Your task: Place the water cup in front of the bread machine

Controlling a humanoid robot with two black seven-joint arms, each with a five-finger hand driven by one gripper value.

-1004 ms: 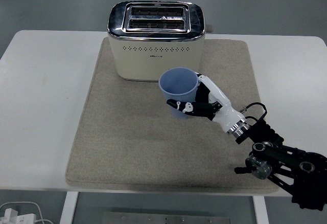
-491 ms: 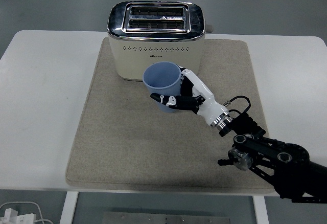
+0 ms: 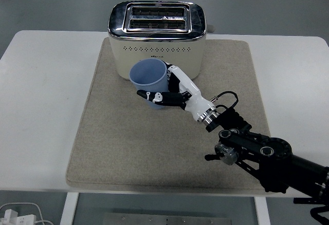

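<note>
Right hand (image 3: 172,89) reaches in from the near right, black arm, white-and-black fingers (image 3: 154,97) wrapped round the water cup (image 3: 150,81), grasping it. Cup is light blue plastic, round, open mouth up, looks empty inside, tilted slightly, plain with no handle visible. It sits just in front of the bread machine (image 3: 157,37), at the near face of it, a bit left of the machine's middle; cannot tell whether the cup's base touches the mat or is held just above it. Bread machine is cream with a shiny chrome top and two slots, standing at the far end of the beige mat (image 3: 128,148). Mat lies flat on the white bench (image 3: 41,107). Thumb crosses the cup's near side, other fingers go round its right side.
</note>
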